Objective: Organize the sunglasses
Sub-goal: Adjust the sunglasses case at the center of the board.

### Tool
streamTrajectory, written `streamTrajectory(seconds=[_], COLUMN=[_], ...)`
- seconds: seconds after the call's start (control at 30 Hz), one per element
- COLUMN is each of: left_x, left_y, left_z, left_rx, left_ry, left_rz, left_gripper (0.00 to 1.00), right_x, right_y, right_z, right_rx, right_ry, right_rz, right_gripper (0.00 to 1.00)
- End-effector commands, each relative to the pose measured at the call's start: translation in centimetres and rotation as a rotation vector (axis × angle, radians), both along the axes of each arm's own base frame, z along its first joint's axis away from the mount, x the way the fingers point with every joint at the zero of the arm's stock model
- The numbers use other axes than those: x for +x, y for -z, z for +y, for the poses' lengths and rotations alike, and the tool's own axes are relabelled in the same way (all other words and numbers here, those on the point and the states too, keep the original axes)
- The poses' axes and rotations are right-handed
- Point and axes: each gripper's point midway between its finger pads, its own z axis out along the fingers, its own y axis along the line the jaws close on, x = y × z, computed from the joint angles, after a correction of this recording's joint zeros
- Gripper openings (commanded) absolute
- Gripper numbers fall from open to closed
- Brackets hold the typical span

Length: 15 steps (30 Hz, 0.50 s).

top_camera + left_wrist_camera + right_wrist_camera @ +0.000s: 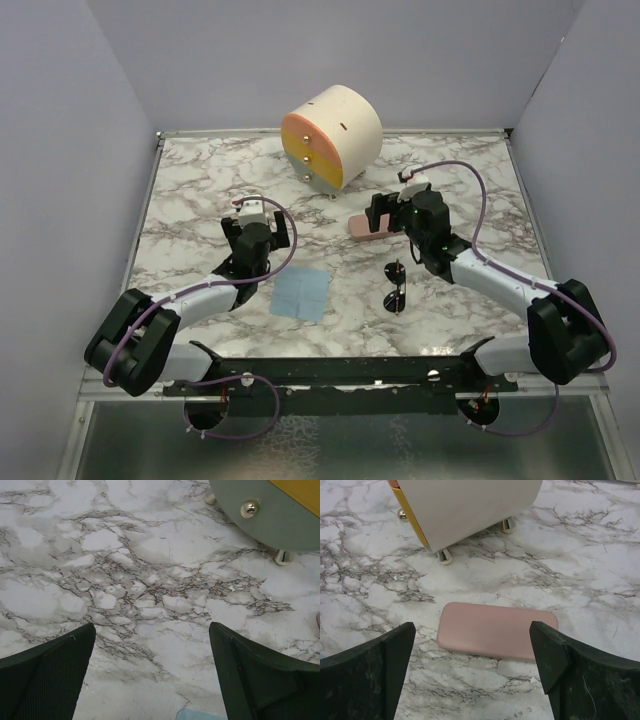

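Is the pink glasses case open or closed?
Closed. The pink case lies flat on the marble table as one smooth slab, with no lid raised and no inside showing.

Pink case [497,631], drawer unit [335,135] stand before right hand [471,626].

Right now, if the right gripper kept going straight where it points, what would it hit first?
Most likely the pink glasses case, lying flat dead ahead of the open right gripper. The round drawer box stands beyond it. Depth is unclear, so it could touch the table just short of the case.
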Motion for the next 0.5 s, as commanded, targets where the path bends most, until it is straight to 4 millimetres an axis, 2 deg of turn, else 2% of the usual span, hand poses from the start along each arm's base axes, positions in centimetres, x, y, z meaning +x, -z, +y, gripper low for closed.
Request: streamTrajectory(seconds=[0.0,0.17,0.27,0.37,0.47], left_x=[0.6,0.2,0.0,0.2,0.2], left_y=[-1.6,-1.9,-1.5,-1.2,-1.0], left_z=[0.2,1.1,1.3,1.1,0.9], left_rx=[-0.021,-0.084,-0.119,-0.108,-0.099], left_ry=[-0.033,-0.100,-0.123,-0.111,-0.097], left_rz=[-0.046,-0.070,-0.070,-0.062,-0.054], left_gripper=[0.99,0.99,0.99,0.99,0.99], right_x=[0.4,0.6,0.5,0.6,1.2], right_y=[-2.7,-3.3,-4.3,-4.5,-4.1], right_z=[1.8,3.0,4.0,4.5,4.6], right_rx=[0.074,0.117,0.126,0.107,0.032], right_ry=[-0.047,-0.076,-0.140,-0.176,-0.191], right_rz=[-0.036,0.015,-0.034,-0.030,-0.011], right_gripper=[1.00,1.00,1.00,0.94,0.94])
